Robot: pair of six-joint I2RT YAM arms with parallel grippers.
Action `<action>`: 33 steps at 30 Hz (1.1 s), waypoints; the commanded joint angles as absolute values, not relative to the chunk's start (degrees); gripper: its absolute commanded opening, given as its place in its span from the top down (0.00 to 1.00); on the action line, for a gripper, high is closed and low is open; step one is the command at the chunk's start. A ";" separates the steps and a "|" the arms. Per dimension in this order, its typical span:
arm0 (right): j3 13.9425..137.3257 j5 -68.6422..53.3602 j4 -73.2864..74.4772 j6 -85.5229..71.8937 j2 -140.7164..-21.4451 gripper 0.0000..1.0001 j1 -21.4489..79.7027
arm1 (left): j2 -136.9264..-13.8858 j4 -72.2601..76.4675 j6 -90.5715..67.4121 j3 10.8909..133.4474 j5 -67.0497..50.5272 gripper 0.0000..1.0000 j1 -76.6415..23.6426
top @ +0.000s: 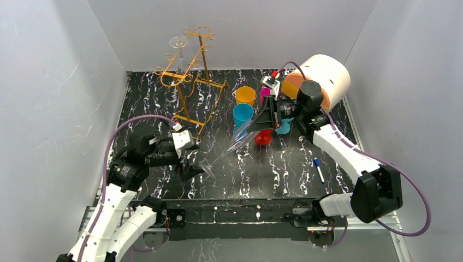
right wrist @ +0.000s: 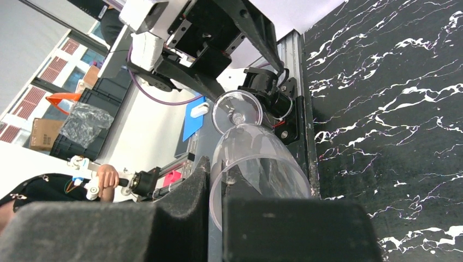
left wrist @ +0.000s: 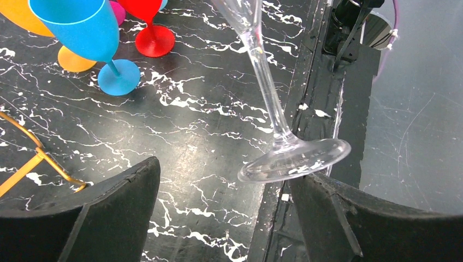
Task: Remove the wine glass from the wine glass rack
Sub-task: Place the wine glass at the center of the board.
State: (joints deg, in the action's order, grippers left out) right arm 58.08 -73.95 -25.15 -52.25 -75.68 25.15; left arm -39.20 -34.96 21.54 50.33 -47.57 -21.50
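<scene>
The golden wire wine glass rack (top: 188,82) stands at the back left, with one clear glass (top: 177,42) hanging at its top. Another clear wine glass (top: 232,146) is off the rack and slants over the table. My right gripper (top: 254,130) is shut on its bowl rim (right wrist: 218,180), one finger inside the bowl and one outside. The glass's stem (left wrist: 267,82) runs down to its foot (left wrist: 295,161), which hangs just beyond the fingertips of my left gripper (left wrist: 229,185). That gripper is open, and the foot lies close against its right finger (left wrist: 355,218).
Coloured plastic goblets cluster mid-table: orange (top: 245,95), blue (top: 243,114), red (top: 263,137) and magenta (top: 265,93). A white cylinder with an orange end (top: 327,76) lies at the back right. A blue pen (top: 319,169) lies at the front right. Grey walls enclose the table.
</scene>
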 commanded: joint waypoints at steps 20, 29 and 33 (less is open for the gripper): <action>72.32 -37.00 30.82 -14.22 -70.14 0.99 26.03 | -37.97 -28.85 15.49 55.06 -43.59 0.11 -21.45; 78.09 -15.91 51.10 -10.90 -73.09 0.99 26.22 | -39.62 -25.18 9.99 51.66 -37.54 0.02 -21.45; 78.80 -10.76 51.96 -12.60 -73.15 0.99 26.27 | -40.22 -24.88 9.11 52.36 -34.82 0.02 -21.45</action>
